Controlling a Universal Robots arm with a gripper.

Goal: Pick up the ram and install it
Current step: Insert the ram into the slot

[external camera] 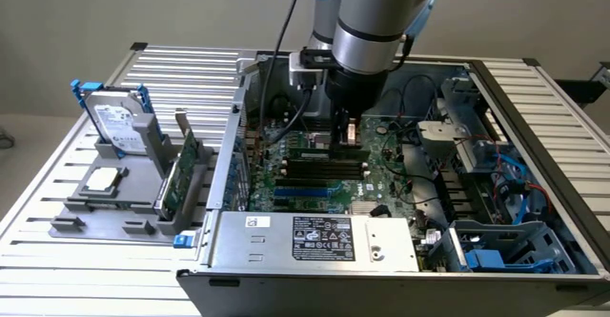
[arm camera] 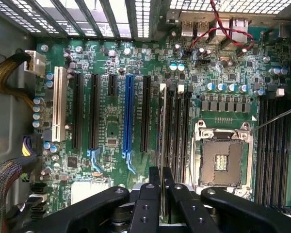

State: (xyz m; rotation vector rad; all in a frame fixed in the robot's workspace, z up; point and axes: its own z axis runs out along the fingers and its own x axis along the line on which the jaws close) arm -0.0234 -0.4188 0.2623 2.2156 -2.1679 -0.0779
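Note:
My gripper reaches down into the open computer case, just above the motherboard. In the wrist view its black fingers are shut on the ram, a thin stick seen edge-on. The ram runs along the outermost of the black memory slots beside the CPU socket. I cannot tell whether it touches the slot. In the exterior view a green piece of the ram shows beside the fingers.
A grey holder outside the case carries a hard drive and a green expansion card. The power supply fills the near side of the case. Cables and a drive cage crowd the exterior view's right.

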